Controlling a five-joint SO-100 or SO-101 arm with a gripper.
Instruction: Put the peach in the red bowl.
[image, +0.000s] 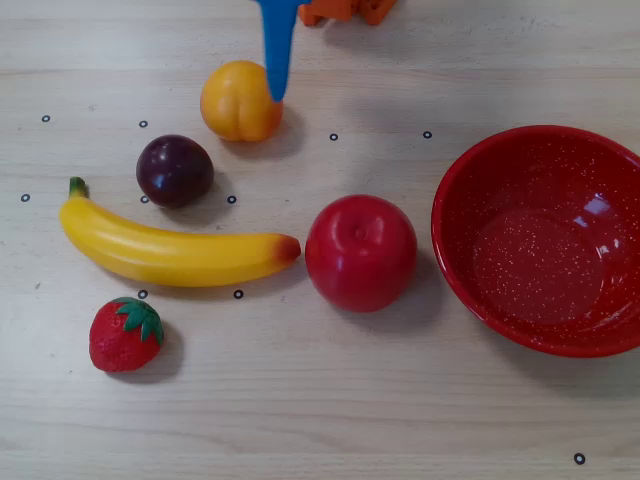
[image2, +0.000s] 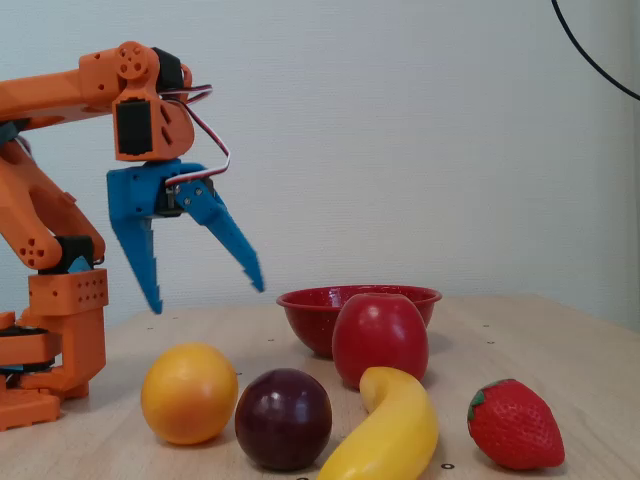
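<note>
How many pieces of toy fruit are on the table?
5. In the overhead view: peach top left, plum below it, banana across the middle-left, strawberry bottom left, apple beside the red bowl. None seems hidden.

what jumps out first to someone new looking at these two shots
The big glossy red bowl dominates the right of the overhead view, with the red apple just left of it. In the fixed view, the orange arm's blue hand hangs open above the table over the peach. A long yellow banana stretches between the plum and the strawberry.
</note>
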